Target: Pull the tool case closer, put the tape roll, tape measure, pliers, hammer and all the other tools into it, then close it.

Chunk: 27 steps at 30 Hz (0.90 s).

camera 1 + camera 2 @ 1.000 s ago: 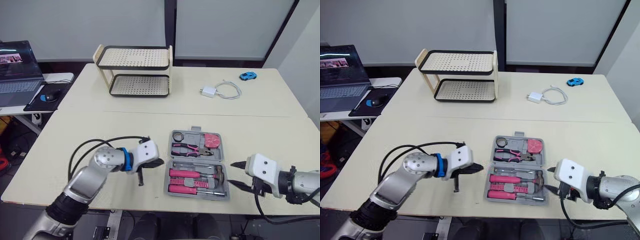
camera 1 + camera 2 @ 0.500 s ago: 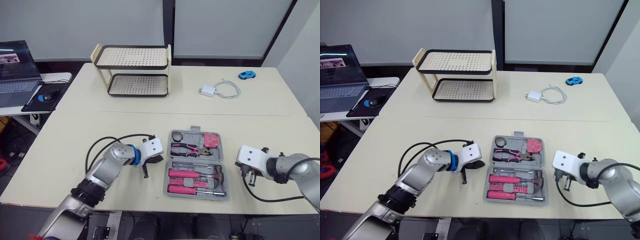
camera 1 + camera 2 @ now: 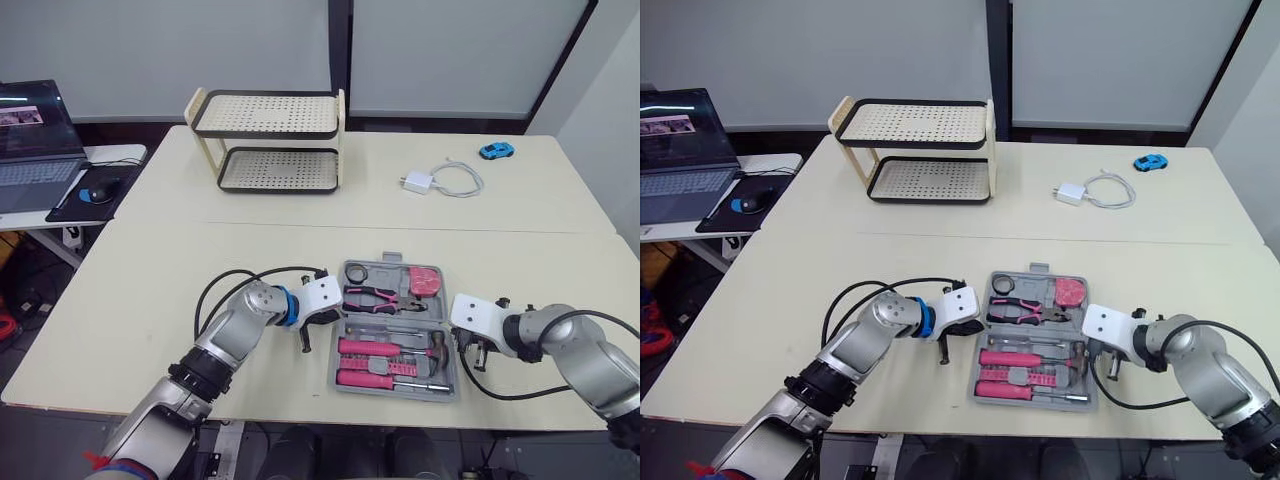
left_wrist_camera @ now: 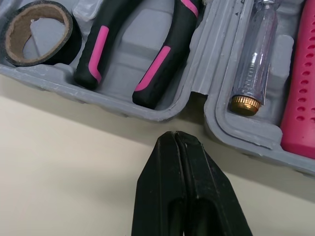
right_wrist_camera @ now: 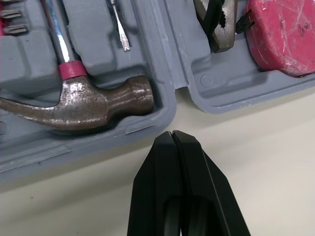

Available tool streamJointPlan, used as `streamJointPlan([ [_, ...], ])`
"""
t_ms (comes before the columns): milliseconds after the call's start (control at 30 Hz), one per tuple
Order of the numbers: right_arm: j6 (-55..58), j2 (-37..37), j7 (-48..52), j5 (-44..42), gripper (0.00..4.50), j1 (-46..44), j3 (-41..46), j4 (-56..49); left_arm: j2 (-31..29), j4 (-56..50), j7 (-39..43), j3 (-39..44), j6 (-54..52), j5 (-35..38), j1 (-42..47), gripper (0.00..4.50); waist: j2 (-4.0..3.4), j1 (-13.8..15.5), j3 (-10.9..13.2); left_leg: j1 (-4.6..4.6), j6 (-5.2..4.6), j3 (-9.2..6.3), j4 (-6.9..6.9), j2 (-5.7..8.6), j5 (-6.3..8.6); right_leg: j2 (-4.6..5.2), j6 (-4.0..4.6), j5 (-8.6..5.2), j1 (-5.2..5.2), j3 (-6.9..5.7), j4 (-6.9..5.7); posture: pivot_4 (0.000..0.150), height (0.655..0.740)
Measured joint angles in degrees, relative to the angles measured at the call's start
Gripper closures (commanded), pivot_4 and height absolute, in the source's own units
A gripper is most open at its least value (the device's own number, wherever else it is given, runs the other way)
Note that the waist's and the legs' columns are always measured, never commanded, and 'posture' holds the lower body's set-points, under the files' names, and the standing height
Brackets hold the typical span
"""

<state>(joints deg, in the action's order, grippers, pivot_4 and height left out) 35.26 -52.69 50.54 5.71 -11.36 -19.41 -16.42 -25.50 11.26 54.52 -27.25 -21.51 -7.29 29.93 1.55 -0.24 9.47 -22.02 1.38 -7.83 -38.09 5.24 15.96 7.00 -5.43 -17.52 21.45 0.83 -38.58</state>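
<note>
As the open tool case is lying with its hinge left-right, the closed, empty left tool and right tool are flanking it.

Tool case matt grey plastic; hammer head dull pitted metal; table smooth matt cream.

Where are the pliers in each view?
Left eye view: pliers in the tool case's far half, left of the tape measure.
Right eye view: same slot.
Left wrist view: pink-black handles beside the tape roll.
Right wrist view: metal head beside the tape measure.
Shared landmark: the seam between the case's halves.
</note>
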Motion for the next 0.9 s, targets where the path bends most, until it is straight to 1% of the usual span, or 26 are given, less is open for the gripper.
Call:
streamJointPlan([
  [433,-3.2,4.1,-0.3,5.0,4.47,-3.5,-2.6,6.4,2.4,2.1,0.6,-0.5,0.8,-2.0,1.0,4.5,-0.07,0.3,-0.1,0.08,0.0,-0.02,-0.01,0.02,0.0,0.01,0.0,0.0,-0.07,-0.01,-0.03,0.15,0.74],
  [733,-3.0,6.4,0.6,6.8,4.47,-3.6,-2.4,6.4,2.5,0.8,1.5,0.3,-1.5,-2.1,0.3,4.5,-0.15,0.1,-0.2,0.14,0.0,-0.02,0.0,-0.01,0.0,-0.02,0.0,0.0,-0.07,0.0,-0.06,0.15,0.74],
  [900,-2.3,7.8,0.6,7.3,4.47,-3.3,-2.4,5.6,1.0,-1.3,1.7,0.6,-2.2,-2.3,-1.0,4.5,-0.22,-0.5,-0.3,0.15,0.01,-0.03,0.05,-0.05,0.0,-0.05,0.0,0.0,-0.05,0.0,-0.06,0.15,0.74],
])
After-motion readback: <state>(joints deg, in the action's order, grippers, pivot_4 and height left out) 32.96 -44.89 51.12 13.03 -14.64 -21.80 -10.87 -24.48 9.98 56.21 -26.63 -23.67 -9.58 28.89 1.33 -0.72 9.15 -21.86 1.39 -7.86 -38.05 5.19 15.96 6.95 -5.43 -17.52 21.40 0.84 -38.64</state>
